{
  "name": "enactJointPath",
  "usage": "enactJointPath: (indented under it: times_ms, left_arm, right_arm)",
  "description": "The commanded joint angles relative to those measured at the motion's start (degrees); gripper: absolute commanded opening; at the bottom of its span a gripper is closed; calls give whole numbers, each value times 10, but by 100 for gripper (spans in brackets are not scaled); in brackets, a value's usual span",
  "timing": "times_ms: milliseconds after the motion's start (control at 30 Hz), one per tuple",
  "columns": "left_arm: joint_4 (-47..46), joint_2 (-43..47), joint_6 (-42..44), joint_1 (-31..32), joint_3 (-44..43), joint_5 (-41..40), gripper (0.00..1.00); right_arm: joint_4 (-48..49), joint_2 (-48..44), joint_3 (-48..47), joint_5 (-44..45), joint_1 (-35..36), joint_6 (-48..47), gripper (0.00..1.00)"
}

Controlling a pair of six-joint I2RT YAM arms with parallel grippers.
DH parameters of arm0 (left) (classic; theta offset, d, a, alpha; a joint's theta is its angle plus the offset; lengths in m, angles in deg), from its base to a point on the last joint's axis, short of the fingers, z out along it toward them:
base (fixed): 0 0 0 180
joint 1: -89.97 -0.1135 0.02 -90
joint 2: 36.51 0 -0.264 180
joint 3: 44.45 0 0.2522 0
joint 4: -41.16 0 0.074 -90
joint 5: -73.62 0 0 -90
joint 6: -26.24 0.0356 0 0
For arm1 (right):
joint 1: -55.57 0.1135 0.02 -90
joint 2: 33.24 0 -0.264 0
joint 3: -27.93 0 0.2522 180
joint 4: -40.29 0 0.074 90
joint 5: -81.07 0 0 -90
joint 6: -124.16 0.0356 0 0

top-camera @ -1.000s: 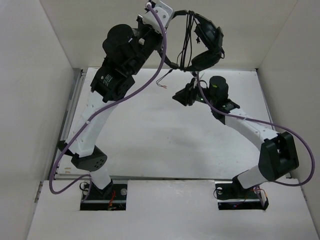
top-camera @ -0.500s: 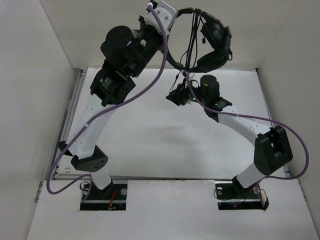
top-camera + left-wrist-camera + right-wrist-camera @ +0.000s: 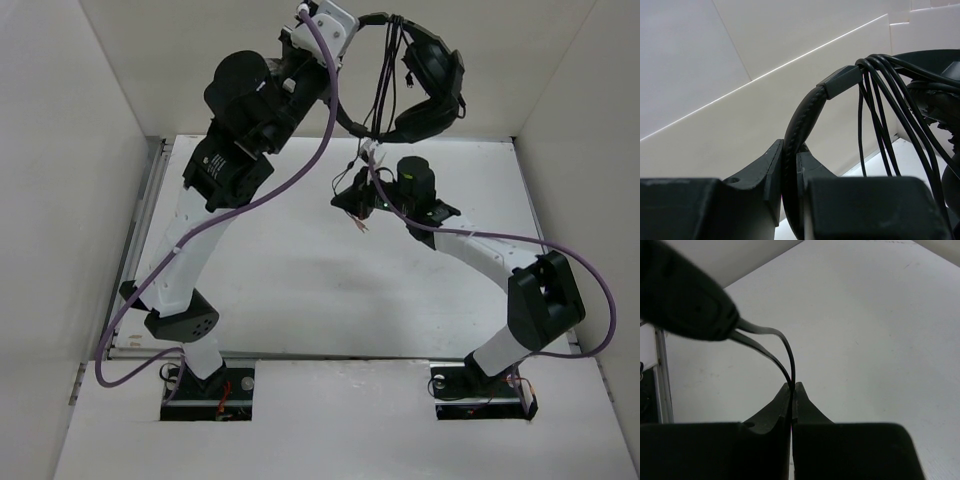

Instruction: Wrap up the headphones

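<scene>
My left gripper (image 3: 348,25) is raised high at the back and is shut on the headband (image 3: 807,112) of the black headphones (image 3: 432,78). The earcups hang to its right in the top view. Several loops of the thin black cable (image 3: 385,70) drape over the headband; they also show in the left wrist view (image 3: 880,100). My right gripper (image 3: 352,196) is below the headphones, above the table, and is shut on the cable (image 3: 788,360). The cable's loose end (image 3: 358,226) dangles under it. The jaws (image 3: 792,388) pinch two strands together.
White walls enclose the white table (image 3: 300,290) on the left, back and right. Thick purple robot cables (image 3: 250,200) loop along both arms. A blurred dark part of the headphones (image 3: 685,295) fills the right wrist view's upper left.
My right gripper has moved left and slightly nearer with the cable, so the loose end now hangs closer to the front. The left gripper has lifted the headphones a little up and right.
</scene>
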Motion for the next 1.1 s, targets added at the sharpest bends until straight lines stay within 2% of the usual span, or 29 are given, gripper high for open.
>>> enactJointPath:
  times_ms: [0,133,400,600,833,1067]
  left_arm:
    - [-75,16,-10,-19,-2,-19,3]
    - [-89,16,-17,-47,17,-28,3]
    - [-113,-9,-40,-113,25,-44,3]
    - [-120,-30,-48,-135,29,-54,2]
    - [-138,-27,-44,-172,97,-62,2]
    - [-146,-22,-41,-180,190,-66,2]
  right_arm:
    - [19,-26,9,-15,15,-11,0]
    - [-13,-52,18,2,27,-41,0]
    - [-140,-97,2,96,91,-203,0]
    - [-220,-112,-43,164,145,-325,0]
    - [-289,-145,-120,293,144,-485,0]
    - [-292,-163,-200,389,141,-655,0]
